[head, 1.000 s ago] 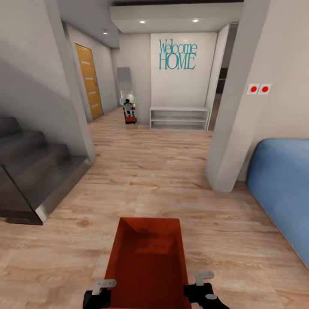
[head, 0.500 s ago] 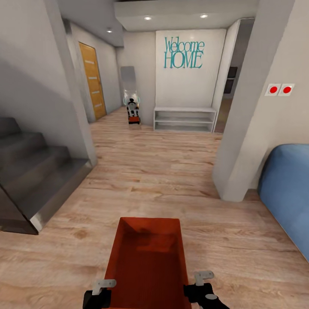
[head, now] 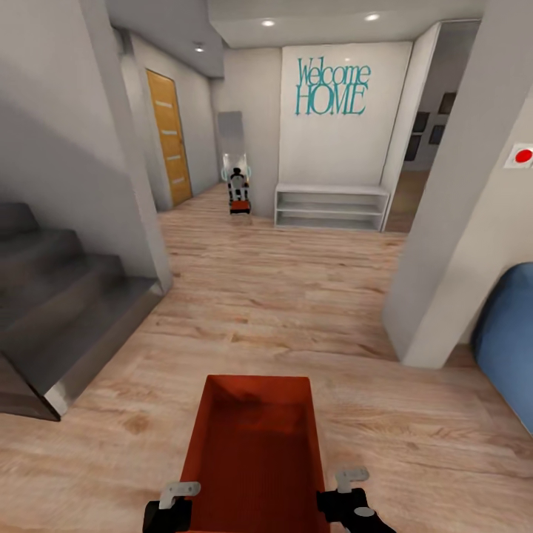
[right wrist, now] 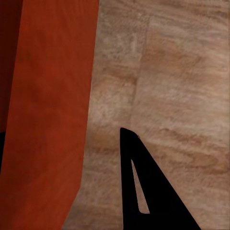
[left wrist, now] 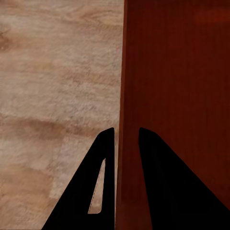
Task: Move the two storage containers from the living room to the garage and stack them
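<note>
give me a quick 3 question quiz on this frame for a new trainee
1. True or false: the storage container is resting on the wood-plank floor.
2. Multiple choice: what stands straight ahead below the "Welcome HOME" lettering? A) a white low shelf unit B) a red car C) a fireplace
3. Fill in: the left gripper has one finger on each side of the container's ____.

Key
1. False: it is carried above the floor, with the left gripper and the right gripper at its two long sides.
2. A, the white shelf unit.
3. Wall (its side wall passes between the fingers).
</note>
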Controlling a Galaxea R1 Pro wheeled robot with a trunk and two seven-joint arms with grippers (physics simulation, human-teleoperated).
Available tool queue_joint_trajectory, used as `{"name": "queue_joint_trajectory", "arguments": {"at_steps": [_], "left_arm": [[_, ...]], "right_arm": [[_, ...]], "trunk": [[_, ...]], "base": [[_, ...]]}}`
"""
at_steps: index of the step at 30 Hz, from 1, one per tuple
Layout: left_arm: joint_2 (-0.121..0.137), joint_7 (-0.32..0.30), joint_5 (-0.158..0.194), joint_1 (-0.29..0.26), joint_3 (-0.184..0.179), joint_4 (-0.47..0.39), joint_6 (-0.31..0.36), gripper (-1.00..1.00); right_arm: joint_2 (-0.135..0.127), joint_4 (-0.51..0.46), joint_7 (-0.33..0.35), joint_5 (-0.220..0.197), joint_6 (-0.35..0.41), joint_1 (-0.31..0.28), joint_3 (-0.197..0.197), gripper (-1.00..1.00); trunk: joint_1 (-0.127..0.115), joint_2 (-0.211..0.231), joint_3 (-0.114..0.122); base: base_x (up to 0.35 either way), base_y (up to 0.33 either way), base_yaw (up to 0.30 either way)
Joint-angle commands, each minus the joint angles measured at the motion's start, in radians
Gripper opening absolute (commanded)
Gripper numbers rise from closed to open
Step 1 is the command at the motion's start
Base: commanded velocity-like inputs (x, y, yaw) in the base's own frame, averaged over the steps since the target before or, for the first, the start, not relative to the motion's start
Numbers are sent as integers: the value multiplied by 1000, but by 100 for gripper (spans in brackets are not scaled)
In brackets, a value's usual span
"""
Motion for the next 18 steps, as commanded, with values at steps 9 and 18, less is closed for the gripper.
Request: {"name": "queue_joint_trajectory", "arguments": {"at_steps": [9, 18], "left_arm": [[1, 16, 0, -1, 8, 0, -4, -100], [1, 16, 0, -1, 8, 0, -4, -100]], "right_arm": [[-1, 1, -10, 4, -2, -1, 4, -100], [-1, 1, -10, 4, -2, -1, 4, -100]], "trunk": [[0, 0, -2], [0, 0, -2]], "base": [[344, 0, 23], [344, 0, 1]]}}
